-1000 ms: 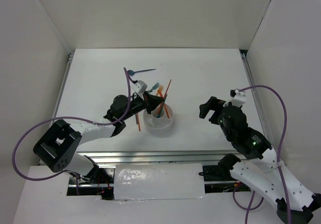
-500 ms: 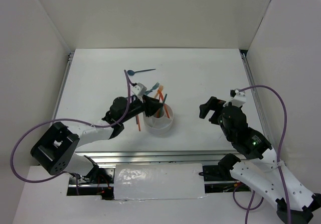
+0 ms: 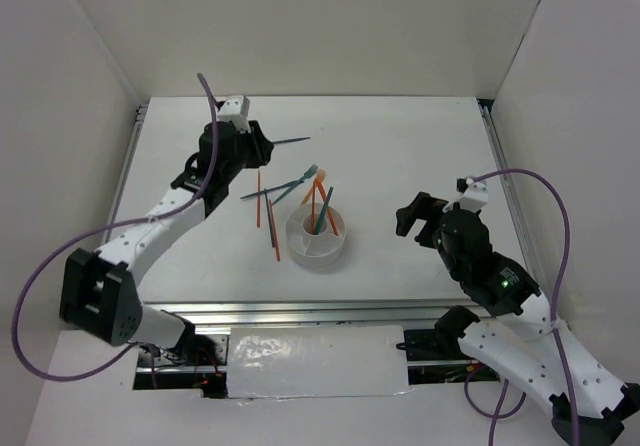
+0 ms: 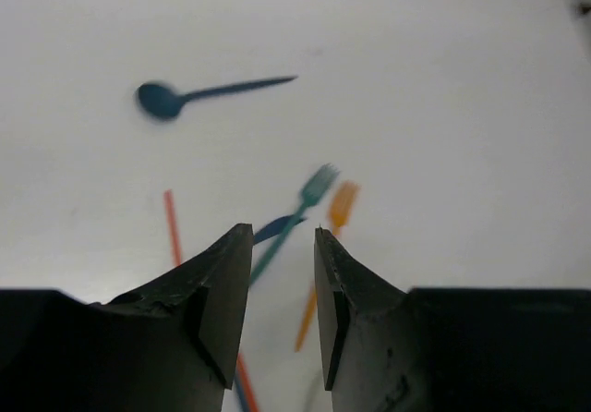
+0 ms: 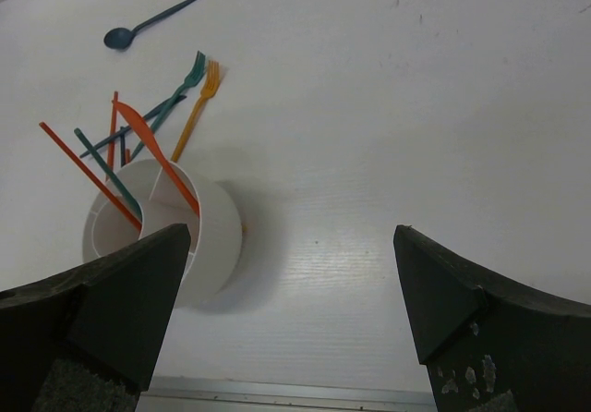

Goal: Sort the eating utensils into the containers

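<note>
**Status.** The left gripper [image 4: 282,233] is hovering over the far-left part of the table [image 3: 420,146]. Its jaws are partly spread, with nothing between them. Judged from this pose, it is lining up on a loose utensil and is not carrying one.

**Task items.**
- The holder [image 3: 318,262] is standing near the table centre. An orange chopstick [image 5: 83,167], a teal chopstick [image 5: 103,167] and a flat orange piece [image 5: 152,149] are leaning against its rim, because each is longer than the holder is deep.
- The spoon [image 4: 208,90] is lying flat at 11 o'clock from the holder, just ahead of the left gripper.
- The teal fork [image 4: 300,211] and orange fork [image 4: 342,204] are lying at 12 o'clock from the holder, tines pointing away from it.
- Two orange sticks [image 3: 259,198] are lying at 9 to 10 o'clock from the holder.

**Right gripper.** The right gripper [image 5: 291,236] is waiting at 3 o'clock from the holder, jaws spread wide and gripping nothing. This is likely keeping it clear of the left arm.

**Next step (judgement).** The spoon is thin and flat on the table, so the fingertips will need to come down astride its handle.
</note>
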### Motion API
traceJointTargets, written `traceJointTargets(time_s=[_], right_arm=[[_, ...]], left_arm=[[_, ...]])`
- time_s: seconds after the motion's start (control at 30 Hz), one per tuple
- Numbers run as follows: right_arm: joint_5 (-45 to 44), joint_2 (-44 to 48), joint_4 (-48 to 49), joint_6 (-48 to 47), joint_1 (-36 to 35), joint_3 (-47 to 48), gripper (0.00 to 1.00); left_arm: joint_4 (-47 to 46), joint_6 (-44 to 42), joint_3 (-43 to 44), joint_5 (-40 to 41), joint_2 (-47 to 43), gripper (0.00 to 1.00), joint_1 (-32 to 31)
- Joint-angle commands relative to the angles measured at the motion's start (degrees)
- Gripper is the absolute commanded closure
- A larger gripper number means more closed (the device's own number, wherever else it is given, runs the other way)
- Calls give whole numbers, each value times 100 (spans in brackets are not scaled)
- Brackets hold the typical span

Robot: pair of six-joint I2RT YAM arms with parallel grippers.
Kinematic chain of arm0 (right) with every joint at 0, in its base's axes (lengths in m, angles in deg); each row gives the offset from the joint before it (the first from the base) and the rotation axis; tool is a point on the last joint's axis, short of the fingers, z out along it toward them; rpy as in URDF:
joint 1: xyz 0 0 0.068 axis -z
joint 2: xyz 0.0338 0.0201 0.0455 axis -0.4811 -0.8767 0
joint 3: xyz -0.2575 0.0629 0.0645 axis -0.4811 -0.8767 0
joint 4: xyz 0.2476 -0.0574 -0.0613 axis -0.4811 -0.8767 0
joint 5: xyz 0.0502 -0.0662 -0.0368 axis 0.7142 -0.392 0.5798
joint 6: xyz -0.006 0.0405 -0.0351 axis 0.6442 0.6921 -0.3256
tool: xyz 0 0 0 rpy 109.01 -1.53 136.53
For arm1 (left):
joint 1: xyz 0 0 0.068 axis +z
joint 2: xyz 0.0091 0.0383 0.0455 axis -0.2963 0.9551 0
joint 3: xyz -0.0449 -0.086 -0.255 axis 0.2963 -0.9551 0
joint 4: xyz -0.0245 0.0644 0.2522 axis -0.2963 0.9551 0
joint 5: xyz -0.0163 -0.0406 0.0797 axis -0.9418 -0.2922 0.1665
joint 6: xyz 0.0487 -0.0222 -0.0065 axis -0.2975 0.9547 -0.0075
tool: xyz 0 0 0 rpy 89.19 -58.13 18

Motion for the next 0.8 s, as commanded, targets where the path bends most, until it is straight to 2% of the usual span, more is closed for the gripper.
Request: traceJointTargets(time_s=[0.0,0.17,0.23,0.33,0.77], right_arm=[[35,-78,136,41,-51,209,0],[-9,-70,40,23,-68,270,0],[-62,-34,-4,32,-69,279,0],[-79,1,-22,41,-77,262,0],[-27,-201,66,15,-86,306,0]], left_arm=[[1982,455,412,621,946,54,310],[2474,491,1220,1112,2027,49,371],[2519,438,1388,1105,2248,44,433],[2712,385,1835,1016,2809,44,530],[2616,368,2171,911,3620,46,661]])
